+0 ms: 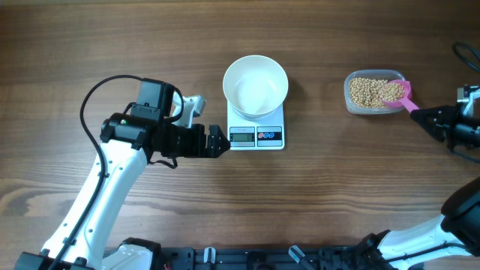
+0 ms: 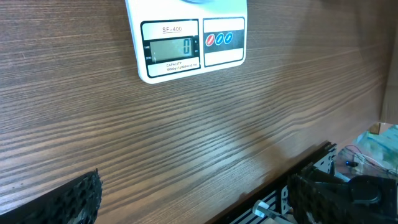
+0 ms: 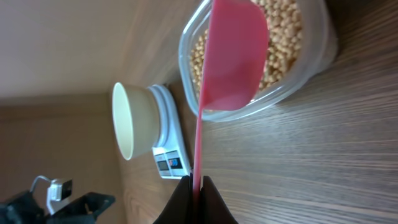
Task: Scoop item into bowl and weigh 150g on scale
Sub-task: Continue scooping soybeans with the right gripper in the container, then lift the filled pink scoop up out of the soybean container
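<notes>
The white bowl point(image 1: 256, 86) stands empty on the scale point(image 1: 256, 136), whose display point(image 2: 171, 50) reads zero. Tan beans point(image 1: 367, 91) fill a clear plastic container point(image 1: 351, 101) at the right. A pink scoop point(image 1: 397, 93) lies over the container's right end, and my right gripper point(image 1: 418, 112) is shut on its handle. In the right wrist view the scoop point(image 3: 233, 56) shows its underside over the beans point(image 3: 283, 37), with that gripper point(image 3: 197, 185) pinching the thin handle. My left gripper point(image 1: 223, 142) hovers just left of the scale's front, open and holding nothing, its fingers point(image 2: 74, 199) far apart.
The table's front edge with a black metal rail point(image 2: 311, 168) runs well in front of the left gripper. A black cable point(image 1: 466, 56) loops at the far right edge. The left arm's cable point(image 1: 97, 94) arches over the table's left part.
</notes>
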Controlling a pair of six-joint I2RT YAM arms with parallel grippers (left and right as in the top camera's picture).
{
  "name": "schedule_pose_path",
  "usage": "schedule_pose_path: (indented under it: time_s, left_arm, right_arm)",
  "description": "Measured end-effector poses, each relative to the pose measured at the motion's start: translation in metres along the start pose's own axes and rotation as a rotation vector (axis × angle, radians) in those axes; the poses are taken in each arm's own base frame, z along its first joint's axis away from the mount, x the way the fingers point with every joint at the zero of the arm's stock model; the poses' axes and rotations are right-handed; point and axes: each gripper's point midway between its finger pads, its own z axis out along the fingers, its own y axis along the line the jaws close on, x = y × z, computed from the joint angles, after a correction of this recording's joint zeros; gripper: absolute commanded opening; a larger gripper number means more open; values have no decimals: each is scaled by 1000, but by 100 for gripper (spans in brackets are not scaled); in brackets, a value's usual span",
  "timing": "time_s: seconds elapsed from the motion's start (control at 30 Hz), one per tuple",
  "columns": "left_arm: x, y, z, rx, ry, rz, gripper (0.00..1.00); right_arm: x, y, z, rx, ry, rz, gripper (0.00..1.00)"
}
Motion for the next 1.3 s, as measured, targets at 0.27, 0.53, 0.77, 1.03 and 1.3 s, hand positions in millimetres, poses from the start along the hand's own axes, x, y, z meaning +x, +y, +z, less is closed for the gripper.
schedule_pose_path:
  time_s: [0.27,0.53,0.77,1.03,1.3]
  left_arm:
    - [0,0,0,0,0,0,100]
    - [0,0,0,0,0,0,100]
    - [0,0,0,0,0,0,100]
    - [0,0,0,0,0,0,100]
    - [0,0,0,0,0,0,100]
  right_arm:
    - [-1,14,-1,-79,-17,-19,4]
    - [-3,22,-1,-122,-30,-16,4]
    - [-2,30,-3,-165,-36,-9,4]
    - [-6,39,-4,-217,-59,-19,4]
    - [-11,50,-8,-285,-89,-17,4]
